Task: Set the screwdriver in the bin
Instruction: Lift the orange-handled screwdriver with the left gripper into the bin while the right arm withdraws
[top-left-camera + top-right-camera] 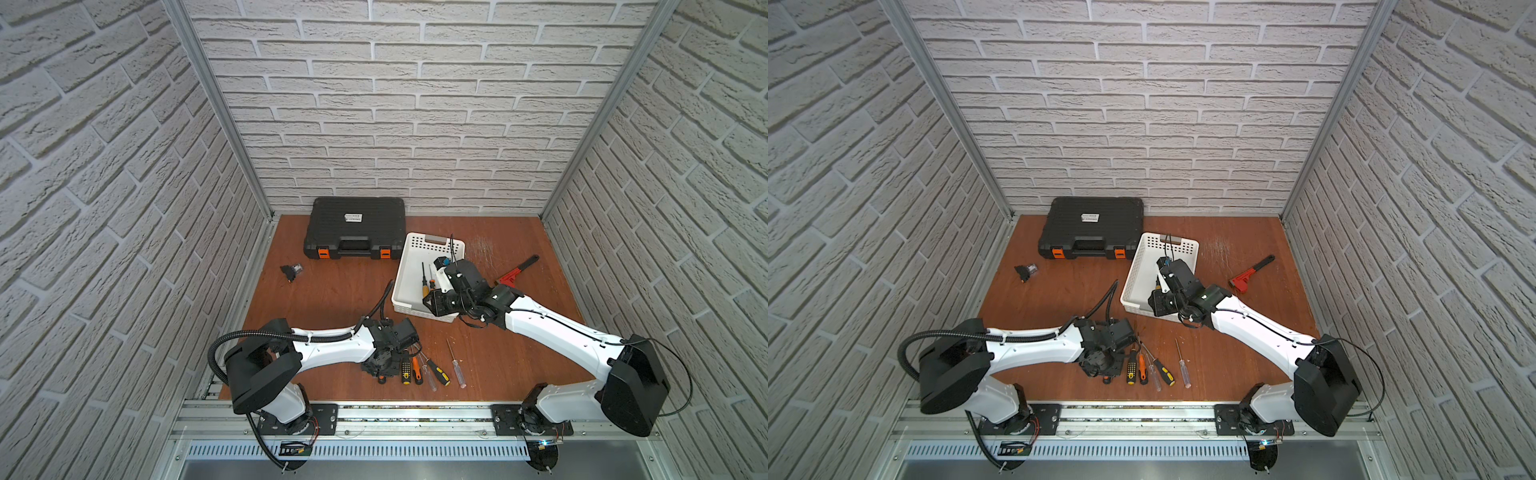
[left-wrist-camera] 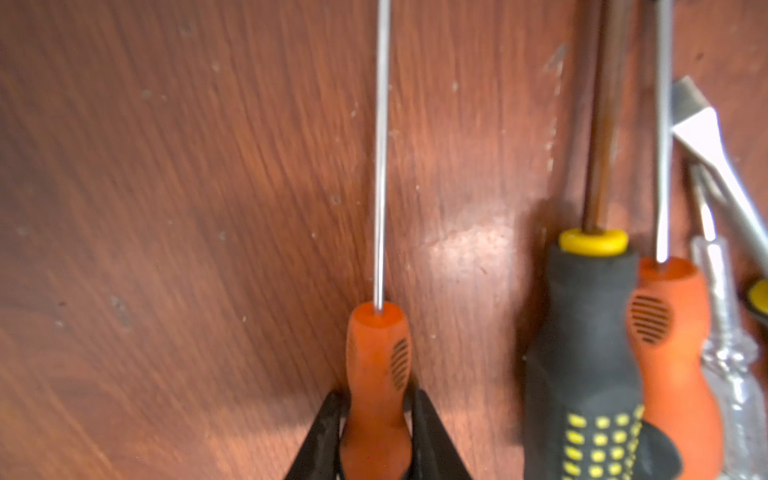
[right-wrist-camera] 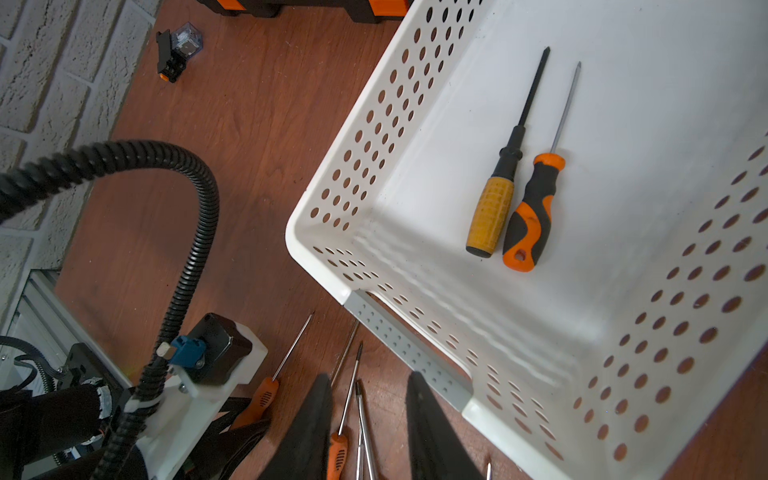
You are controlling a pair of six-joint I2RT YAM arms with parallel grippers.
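Closely beside the left hand's orange screwdriver lie other screwdrivers.

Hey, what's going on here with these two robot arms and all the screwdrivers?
The robot is moving screwdrivers into the white bin. The left gripper is closed on the handle of an orange screwdriver at the front of the table, next to several loose screwdrivers. The right gripper hangs open and empty by the bin's near edge. Two screwdrivers already lie inside the bin.
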